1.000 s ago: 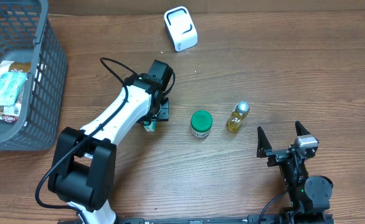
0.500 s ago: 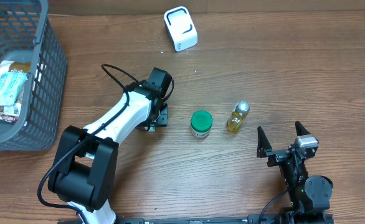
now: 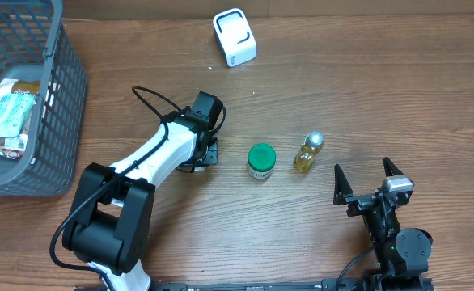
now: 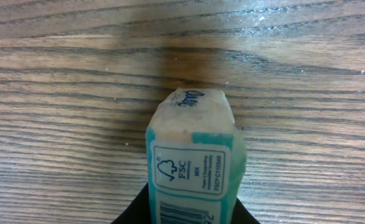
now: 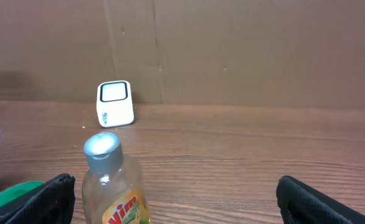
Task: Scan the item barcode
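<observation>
Wood-grain table (image 3: 366, 97). Near its middle, the left gripper (image 3: 207, 153) pinches a teal-and-white plastic tissue packet (image 4: 192, 155), its barcode label facing the wrist camera. The right gripper (image 3: 366, 184) is spread wide near the front edge.

FSC on pack (image 4: 193, 162), Vim on bottle (image 5: 115, 186)

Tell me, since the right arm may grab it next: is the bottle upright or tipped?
Upright: the right wrist view shows the bottle with its body vertical and its silver cap on top.
</observation>
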You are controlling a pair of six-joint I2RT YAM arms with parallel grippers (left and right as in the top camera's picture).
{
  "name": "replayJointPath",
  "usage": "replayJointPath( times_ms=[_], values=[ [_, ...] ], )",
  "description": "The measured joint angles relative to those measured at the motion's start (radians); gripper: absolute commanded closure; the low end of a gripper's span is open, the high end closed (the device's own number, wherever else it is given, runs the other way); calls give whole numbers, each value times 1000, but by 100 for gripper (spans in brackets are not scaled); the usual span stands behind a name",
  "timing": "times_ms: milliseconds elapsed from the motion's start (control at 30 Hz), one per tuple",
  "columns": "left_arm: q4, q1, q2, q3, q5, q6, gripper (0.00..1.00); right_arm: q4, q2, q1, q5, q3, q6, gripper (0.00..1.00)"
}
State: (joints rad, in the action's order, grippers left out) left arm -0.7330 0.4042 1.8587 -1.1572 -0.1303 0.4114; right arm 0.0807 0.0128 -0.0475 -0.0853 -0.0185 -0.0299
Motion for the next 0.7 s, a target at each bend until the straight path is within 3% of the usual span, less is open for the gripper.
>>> replayJointPath(
  times_ms=[367,700],
  values=[
    [47,9,0,1,53,10,84,-1,0,0,0,0,0,0],
    [50,127,0,-1,66,69,83,0,0,0,0,0,0,0]
  ],
)
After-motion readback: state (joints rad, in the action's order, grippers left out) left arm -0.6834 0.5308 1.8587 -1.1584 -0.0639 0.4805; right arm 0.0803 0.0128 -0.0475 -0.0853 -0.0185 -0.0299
